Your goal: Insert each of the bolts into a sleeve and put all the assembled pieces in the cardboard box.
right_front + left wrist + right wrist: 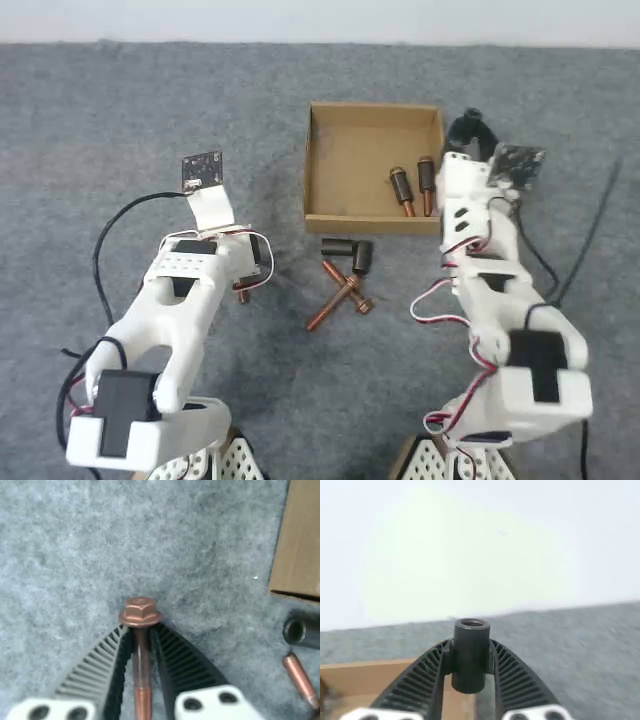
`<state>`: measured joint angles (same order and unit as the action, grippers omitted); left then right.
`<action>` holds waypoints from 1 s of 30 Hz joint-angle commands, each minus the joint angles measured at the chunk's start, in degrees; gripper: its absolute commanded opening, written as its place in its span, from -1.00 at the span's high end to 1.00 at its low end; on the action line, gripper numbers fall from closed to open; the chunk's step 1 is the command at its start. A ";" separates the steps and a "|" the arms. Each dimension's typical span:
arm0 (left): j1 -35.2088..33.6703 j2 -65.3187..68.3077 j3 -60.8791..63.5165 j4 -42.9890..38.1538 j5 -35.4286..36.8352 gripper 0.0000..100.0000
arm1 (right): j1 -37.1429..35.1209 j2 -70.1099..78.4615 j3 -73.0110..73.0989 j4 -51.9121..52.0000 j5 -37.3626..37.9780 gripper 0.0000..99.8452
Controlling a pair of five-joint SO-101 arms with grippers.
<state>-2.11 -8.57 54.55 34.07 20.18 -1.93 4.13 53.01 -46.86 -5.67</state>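
Observation:
My left gripper (141,634) is shut on a copper bolt (140,614), whose hex head pokes out past the fingertips, low over the grey carpet. In the high view that bolt (242,293) sticks out under the left arm, left of the loose parts. My right gripper (470,650) is shut on a black sleeve (471,635), held upright; in the high view the right gripper (470,132) is at the cardboard box's (322,165) right wall. Two assembled pieces (403,190) lie inside the box. Two black sleeves (341,247) and two crossed bolts (337,297) lie in front of the box.
In the left wrist view, the box corner (299,545), a loose sleeve (302,631) and a bolt tip (299,677) lie off to one side. The arms' cables (100,260) trail over the grey carpet. A white wall runs along the carpet's far edge.

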 commanded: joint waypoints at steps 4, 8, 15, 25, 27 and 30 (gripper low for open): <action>-0.26 -3.52 -0.57 -1.58 0.00 0.98 | -6.29 4.00 0.09 -17.01 0.00 0.99; -0.26 -3.52 -0.57 -1.58 0.00 0.98 | -11.56 5.67 5.01 -25.98 0.09 0.99; -0.26 -3.52 0.13 -4.66 0.00 0.98 | -22.20 8.40 16.97 -43.12 9.49 0.99; -0.26 -3.52 0.22 -5.10 0.00 0.98 | -30.64 9.54 29.19 -51.56 10.73 0.99; -0.26 -3.52 0.22 -5.10 0.00 0.98 | -31.96 9.54 31.03 -52.70 10.73 0.99; -0.26 -3.52 0.22 -5.10 0.00 0.98 | -34.24 9.54 34.46 -54.02 10.73 0.99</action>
<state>-2.11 -8.57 55.25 30.37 20.18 -33.93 14.77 85.36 -98.81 3.82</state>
